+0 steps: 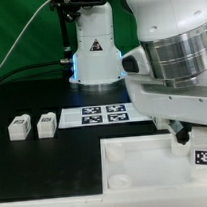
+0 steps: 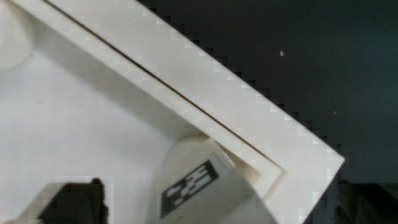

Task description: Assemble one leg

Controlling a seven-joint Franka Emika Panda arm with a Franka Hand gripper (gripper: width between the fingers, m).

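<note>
Now the white Franka arm is low over the large white square plastic panel point(image 1: 146, 161), with its two-finger gripper point(image 1: 190, 136) down at the panel's corner on the exterior view's right. Just beneath the dark fingers point(image 1: 180, 133) stands a small white rectangular plastic leg with a black-and-white tag point(image 1: 203, 155), upright at that corner. In the wrist view the same leg point(image 2: 199, 178) sits tucked against the panel's raised rim point(image 2: 214, 100), tag facing the camera, and a dark fingertip point(image 2: 71, 200) shows on either side of it. Whether the fingers are spread, pressed together or pinching the leg, I cannot tell; they are mostly hidden. Well away from the fingers, towards the exterior view's left, two more small white tagged blocks point(image 1: 19, 125) point(image 1: 46, 123) sit side by side on the black table point(image 1: 46, 166). Between them and the arm's white base point(image 1: 95, 52) lies the marker board point(image 1: 103, 115), flat, showing its four tags.
</note>
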